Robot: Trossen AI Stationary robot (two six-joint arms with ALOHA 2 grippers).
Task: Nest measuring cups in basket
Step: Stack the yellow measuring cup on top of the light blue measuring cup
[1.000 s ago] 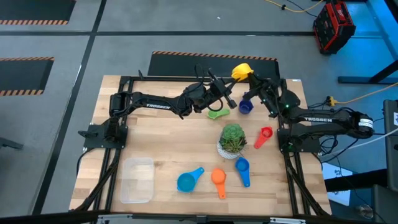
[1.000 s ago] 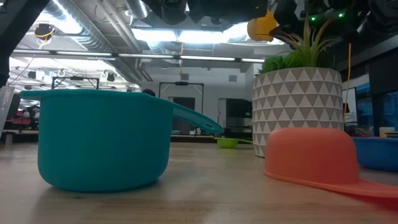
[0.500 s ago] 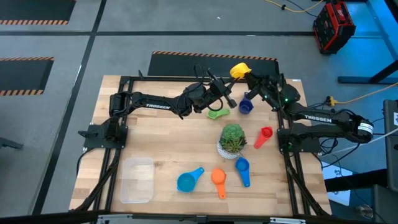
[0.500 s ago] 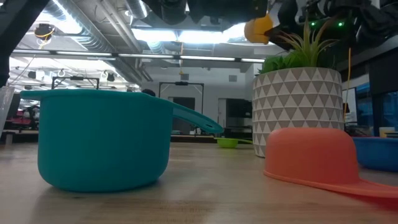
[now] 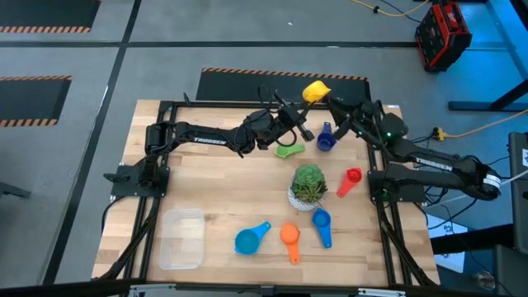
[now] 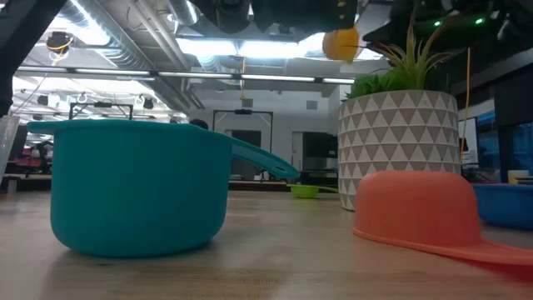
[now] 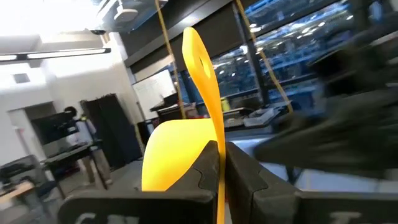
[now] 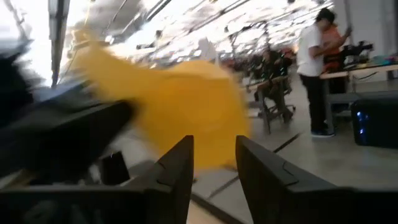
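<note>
A yellow measuring cup [image 5: 316, 90] hangs high over the table's far edge, with my left gripper [image 5: 306, 101] shut on it. It also shows in the low view as the yellow cup [image 6: 341, 43]. My right gripper [image 5: 332, 106] stands open just to the right of it, and the yellow cup [image 8: 180, 106] lies ahead of its fingers. A green cup [image 5: 288, 150] and a dark blue cup [image 5: 326, 141] rest on the table under the grippers. The clear basket [image 5: 182, 238] sits near the front left. My left gripper pinches the yellow cup's flat handle [image 7: 219, 149] between its two fingers, close beside the bowl [image 7: 174, 152]. The handle's free end [image 7: 198, 50] with its hole sticks out past the fingertips. The cup is lifted clear of the table.
A potted plant [image 5: 308, 185] stands mid-table. A red cup [image 5: 352, 177] lies to its right. In front of the plant lie a blue cup [image 5: 322, 223], an orange cup [image 5: 289, 237] and a light blue cup [image 5: 250, 239]. People stand in the room beyond.
My right gripper has opened a little beside the yellow cup, and its wrist has turned. The yellow cup stays aloft at my left gripper.
</note>
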